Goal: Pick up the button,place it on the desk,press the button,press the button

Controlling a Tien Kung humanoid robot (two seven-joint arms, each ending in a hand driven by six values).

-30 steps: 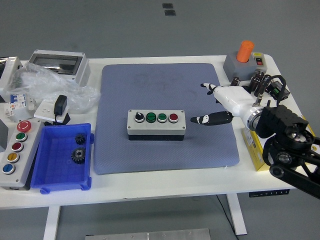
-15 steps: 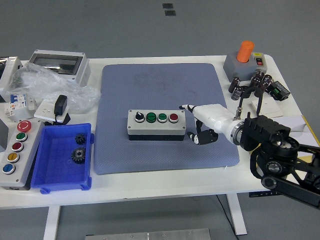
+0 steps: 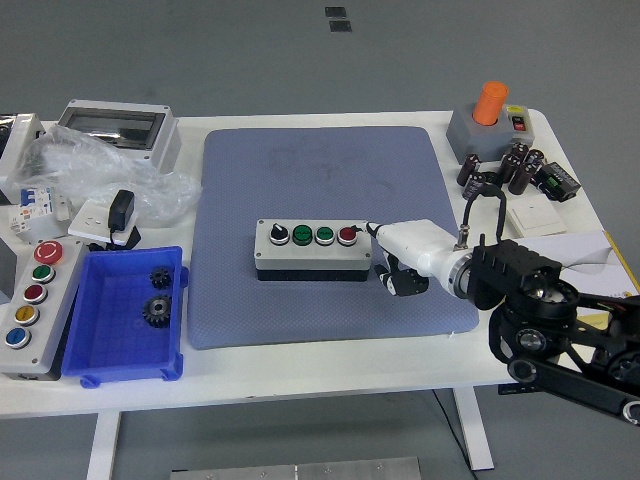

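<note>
A white table (image 3: 330, 365) is covered in its middle by a blue-grey mat (image 3: 320, 180), and the button box (image 3: 312, 249), a grey four-button unit, is set flat on that mat, so placing appears done and pressing is judged to be the step in hand. The right robot hand (image 3: 385, 248) is brought in from the right, with a white finger (image 3: 372, 230) extended to the red button (image 3: 347, 235) at the box's right end while the other fingers are curled under and nothing is grasped; whether contact is made cannot be told. The left robot hand is not seen. Trouble could come from a sideways push: since the box is loose on the mat, it could be slid left rather than the button depressed, or the neighbouring green button (image 3: 324, 235) could be caught if the fingertip drifts. At the near left, a blue bin (image 3: 100, 340) is seen holding two dark gears (image 3: 156, 310). Beside it to the left, a second button panel (image 3: 30, 300) is lying.
</note>
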